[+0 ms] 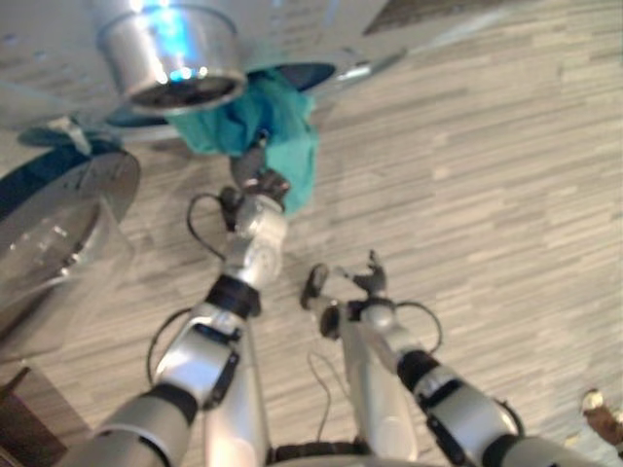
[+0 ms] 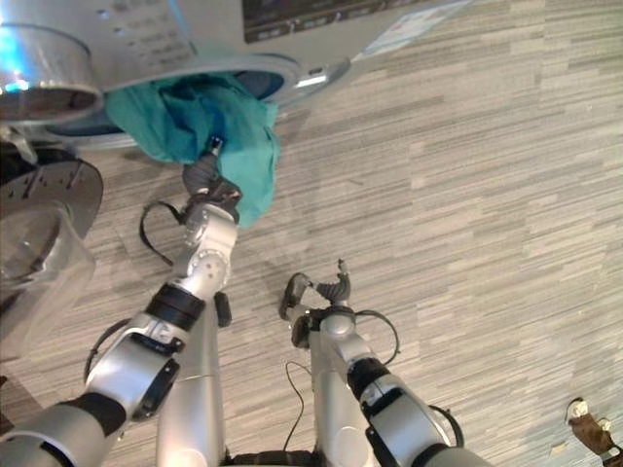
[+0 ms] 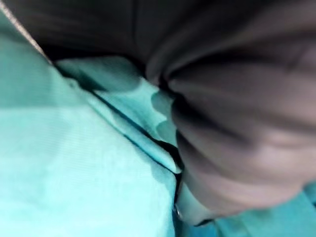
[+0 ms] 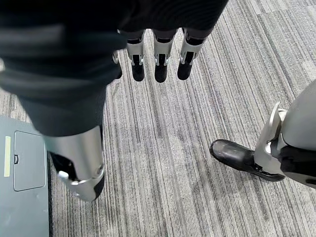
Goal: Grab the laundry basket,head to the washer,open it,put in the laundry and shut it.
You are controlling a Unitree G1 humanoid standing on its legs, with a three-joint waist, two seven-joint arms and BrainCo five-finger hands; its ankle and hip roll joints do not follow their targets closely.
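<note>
A teal cloth (image 2: 185,112) hangs out of the washer's round opening (image 2: 284,70) and droops over its lower rim. My left hand (image 2: 204,177) grips this cloth, which also shows in the left wrist view as teal cloth (image 3: 79,163) pressed around the hand's dark cover (image 3: 232,123). The washer's glass door (image 1: 58,229) stands swung open at the left. Lower down, my right hand (image 1: 352,285) hovers over the floor with nothing in it, its fingers (image 4: 157,57) straight and the thumb (image 4: 81,173) apart.
The grey washer front (image 2: 321,15) spans the far edge, with a silver round part (image 1: 170,49) jutting out above the opening. The washer's dark base panel (image 4: 22,182) lies near the right hand. Striped grey carpet (image 1: 487,175) stretches to the right. A small brown object (image 2: 589,425) sits at the lower right.
</note>
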